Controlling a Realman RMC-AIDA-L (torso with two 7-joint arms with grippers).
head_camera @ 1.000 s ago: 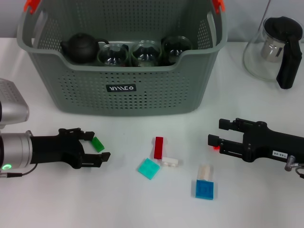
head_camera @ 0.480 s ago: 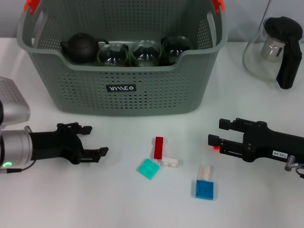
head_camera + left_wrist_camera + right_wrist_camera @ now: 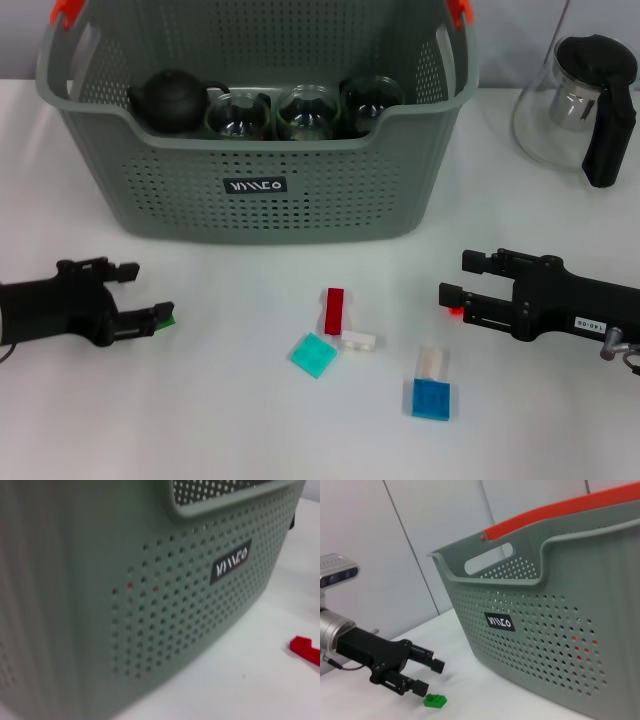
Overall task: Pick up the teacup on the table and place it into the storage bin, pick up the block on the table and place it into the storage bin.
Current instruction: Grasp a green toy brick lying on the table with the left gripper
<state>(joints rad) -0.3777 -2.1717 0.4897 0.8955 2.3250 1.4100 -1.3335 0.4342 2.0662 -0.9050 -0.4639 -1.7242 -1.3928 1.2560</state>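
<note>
My left end effector (image 3: 135,293), fingers parted and holding nothing, sits by the green block (image 3: 165,320) in front of the storage bin (image 3: 260,130) (teacups already inside). I should straddle it squarely. My right end effector (image 3: 450,282) waits open.

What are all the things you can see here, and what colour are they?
storage bin: 1, grey-green, back of table
teapot: 1, black, in bin
glass cups: 3, clear, in bin
glass pitcher: 1, clear with black handle, right of bin
green block: 1, beside left gripper's fingertips
red block: 1, centre
teal block: 1, centre
white blocks: 2, centre and behind the blue block
blue block: 1, centre-right
table: 1, white
left gripper: black, open
right gripper: black, open
</note>
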